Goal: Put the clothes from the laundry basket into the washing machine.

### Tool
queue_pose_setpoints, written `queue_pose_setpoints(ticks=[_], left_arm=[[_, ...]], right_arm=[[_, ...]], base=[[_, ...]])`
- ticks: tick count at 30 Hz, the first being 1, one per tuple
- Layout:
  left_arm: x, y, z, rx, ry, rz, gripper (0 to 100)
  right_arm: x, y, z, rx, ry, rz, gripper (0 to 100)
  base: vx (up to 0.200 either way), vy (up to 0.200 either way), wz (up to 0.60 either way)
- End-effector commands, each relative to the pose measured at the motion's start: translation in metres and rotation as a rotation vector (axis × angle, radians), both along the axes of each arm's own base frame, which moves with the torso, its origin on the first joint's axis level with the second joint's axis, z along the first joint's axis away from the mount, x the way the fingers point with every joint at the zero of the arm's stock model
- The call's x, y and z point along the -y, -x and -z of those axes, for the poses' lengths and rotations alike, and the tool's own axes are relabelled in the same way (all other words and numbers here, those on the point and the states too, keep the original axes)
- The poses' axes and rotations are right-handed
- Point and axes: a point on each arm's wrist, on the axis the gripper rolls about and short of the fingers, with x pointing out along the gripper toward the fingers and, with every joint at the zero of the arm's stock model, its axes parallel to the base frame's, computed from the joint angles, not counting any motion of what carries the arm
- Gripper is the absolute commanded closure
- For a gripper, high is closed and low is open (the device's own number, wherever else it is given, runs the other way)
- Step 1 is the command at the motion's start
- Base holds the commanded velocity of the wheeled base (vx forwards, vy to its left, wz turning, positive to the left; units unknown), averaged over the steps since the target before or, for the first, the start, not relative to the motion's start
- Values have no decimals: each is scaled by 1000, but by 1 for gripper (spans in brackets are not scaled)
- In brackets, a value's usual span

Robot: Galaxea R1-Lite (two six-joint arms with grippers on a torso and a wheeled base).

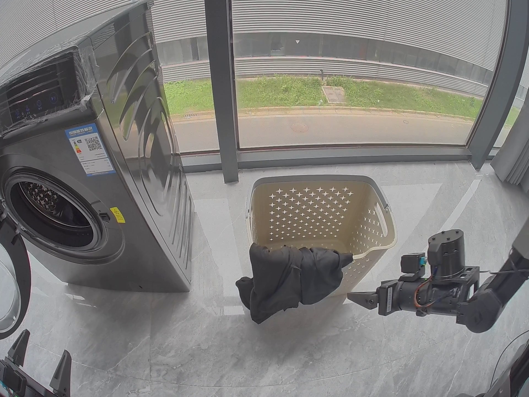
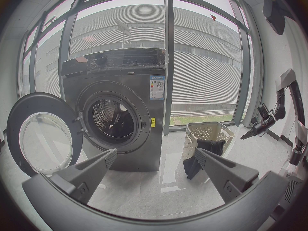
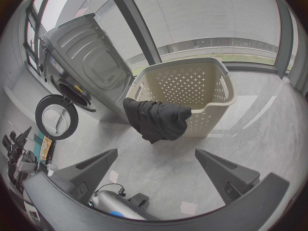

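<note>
Hovering at the lower left corner of the head view, the left gripper [image 1: 39,359] kept its two fingers spread wide, with nothing between them, above the grey floor [image 1: 275,359]. At the lower right, the right gripper [image 1: 357,299] hung low over the floor, pointing toward the middle of the frame. The right wrist view showed its fingers [image 3: 96,164] parted as well and empty.

Just past its tip, at lower centre, a dark garment [image 1: 286,285] lay draped over the near rim of the basket [image 1: 325,210]. Most of the cloth spilled down the outside wall, and its lower end hung close to the floor. The right gripper was near it but not touching.

The cream basket stood upright on the floor at centre, its walls pierced with star holes. Beside it, on the left of the frame, stood the grey washer [image 1: 138,155]. Its round door [image 1: 14,282] was swung open at the far left edge. In the left wrist view a dark mass showed inside the drum [image 2: 120,125].

Behind both, across the top of the frame, ran a tall window [image 1: 352,56].
</note>
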Motion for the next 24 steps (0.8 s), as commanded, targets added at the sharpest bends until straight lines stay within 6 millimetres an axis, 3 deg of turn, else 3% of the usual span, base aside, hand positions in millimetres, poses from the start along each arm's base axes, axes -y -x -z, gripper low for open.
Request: queue_pose_setpoints(ticks=[1,11,24], left_arm=[[0,0,5,0,-1,-1,0],[0,0,5,0,-1,0,0],[0,0,5,0,-6,0,0]], right_arm=[[-15,-25,39,-76,23,10,0],[-28,-58,55,-53,22,33,0],[-41,-87,78,-44,32,49,0]], base=[[0,0,0],[0,0,0],[0,0,0]])
